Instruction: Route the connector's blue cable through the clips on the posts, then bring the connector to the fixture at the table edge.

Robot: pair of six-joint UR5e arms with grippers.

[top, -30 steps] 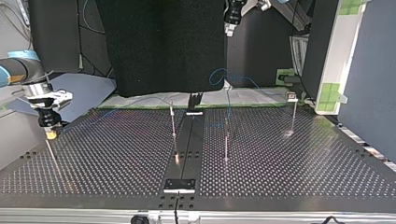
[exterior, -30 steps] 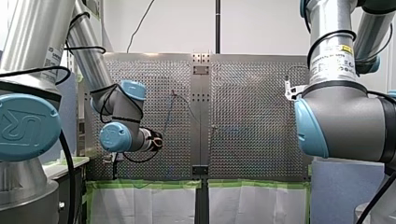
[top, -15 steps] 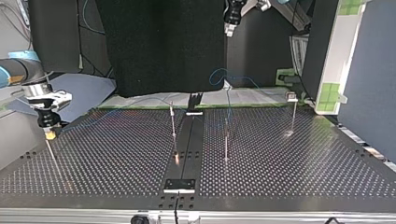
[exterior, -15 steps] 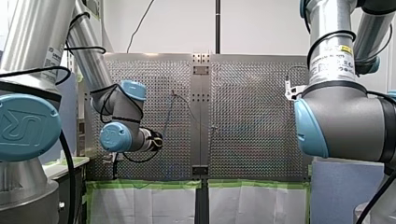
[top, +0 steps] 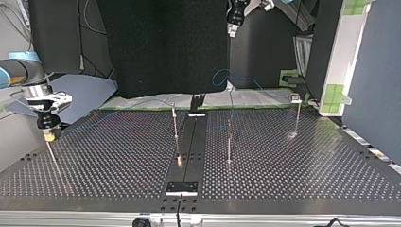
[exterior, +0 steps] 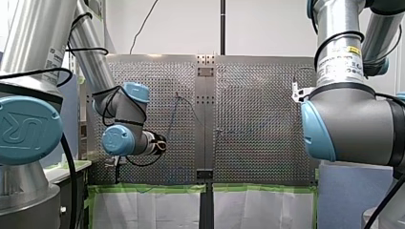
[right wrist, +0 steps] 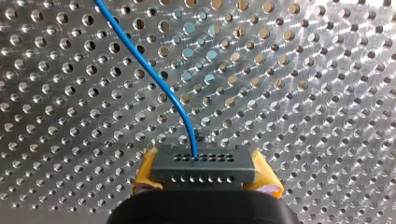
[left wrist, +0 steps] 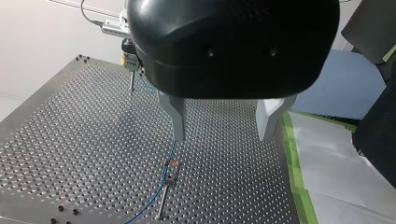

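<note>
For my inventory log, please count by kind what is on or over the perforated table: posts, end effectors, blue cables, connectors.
Posts: 4
End effectors: 2
Blue cable: 1
Connector: 1
Total: 8
</note>
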